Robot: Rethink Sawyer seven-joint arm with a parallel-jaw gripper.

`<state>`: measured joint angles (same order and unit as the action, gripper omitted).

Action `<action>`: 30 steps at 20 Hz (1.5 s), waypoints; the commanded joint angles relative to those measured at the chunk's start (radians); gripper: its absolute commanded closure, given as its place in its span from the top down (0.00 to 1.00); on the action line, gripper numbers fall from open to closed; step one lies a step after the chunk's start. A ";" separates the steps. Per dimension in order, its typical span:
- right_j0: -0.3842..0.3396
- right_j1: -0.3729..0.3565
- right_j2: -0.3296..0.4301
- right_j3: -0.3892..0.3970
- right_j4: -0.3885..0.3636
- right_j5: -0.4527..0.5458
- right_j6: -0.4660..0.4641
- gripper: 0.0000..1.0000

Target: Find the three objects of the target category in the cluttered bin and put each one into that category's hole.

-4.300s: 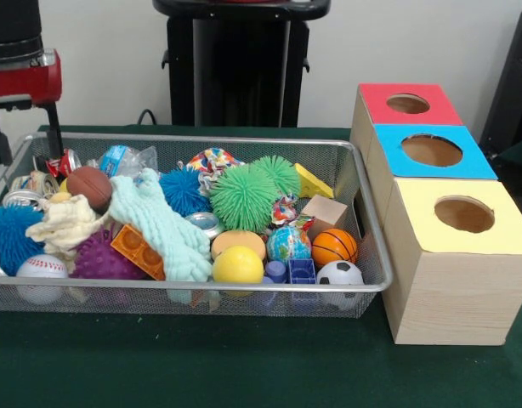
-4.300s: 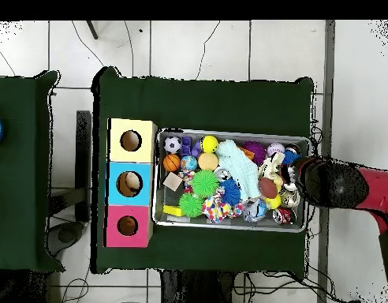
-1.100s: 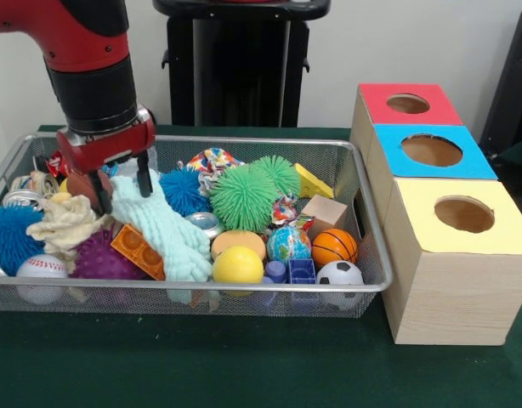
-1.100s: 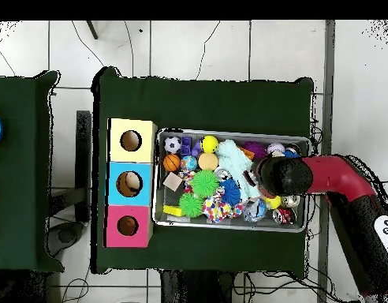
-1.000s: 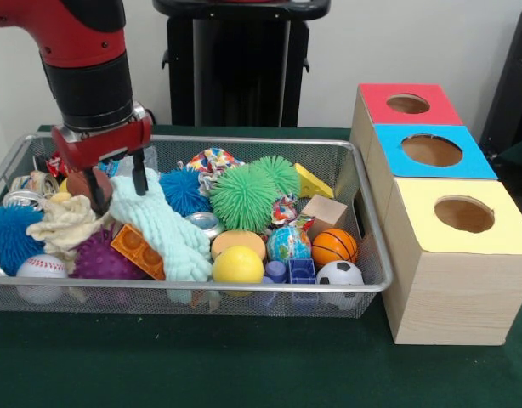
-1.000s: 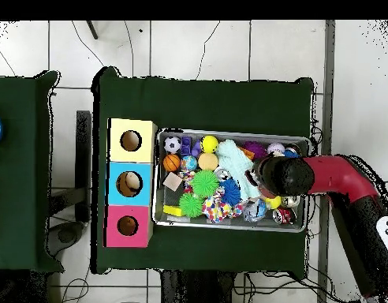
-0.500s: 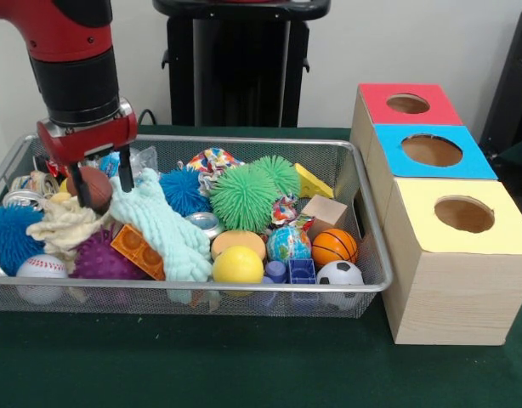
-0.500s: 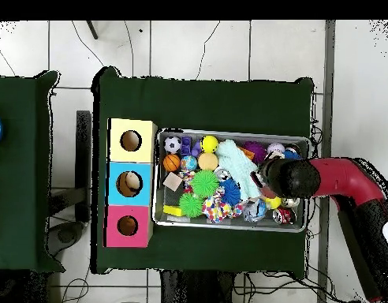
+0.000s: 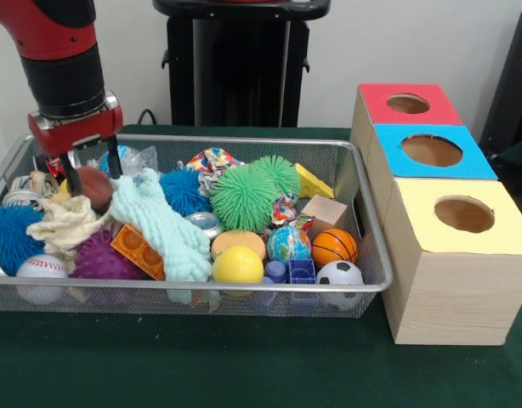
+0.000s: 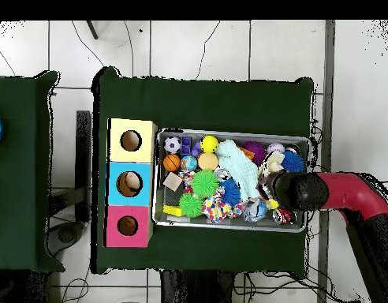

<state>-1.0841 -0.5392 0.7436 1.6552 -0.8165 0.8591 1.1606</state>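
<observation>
Tool [image 9: 92, 174] spread, fingers either side of brown football [image 9: 92, 186] at left end of wire bin [image 9: 244, 146]; mint cloth [image 9: 163, 228] beside it

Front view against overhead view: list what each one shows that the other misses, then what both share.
Only the front view shows the tool straddling the brown football, and the wood-grain side of the yellow box. Only the overhead view shows the tiled floor around the table and something pale inside the blue box's hole. Both show the mesh bin, the mint cloth, the soccer ball, the green spiky ball and the three boxes.
</observation>
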 commanded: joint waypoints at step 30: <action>0.001 0.116 -0.040 0.049 -0.160 -0.133 -0.191 1.00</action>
<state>-1.1056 -0.5475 0.7217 1.6999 -0.8730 0.7965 1.1606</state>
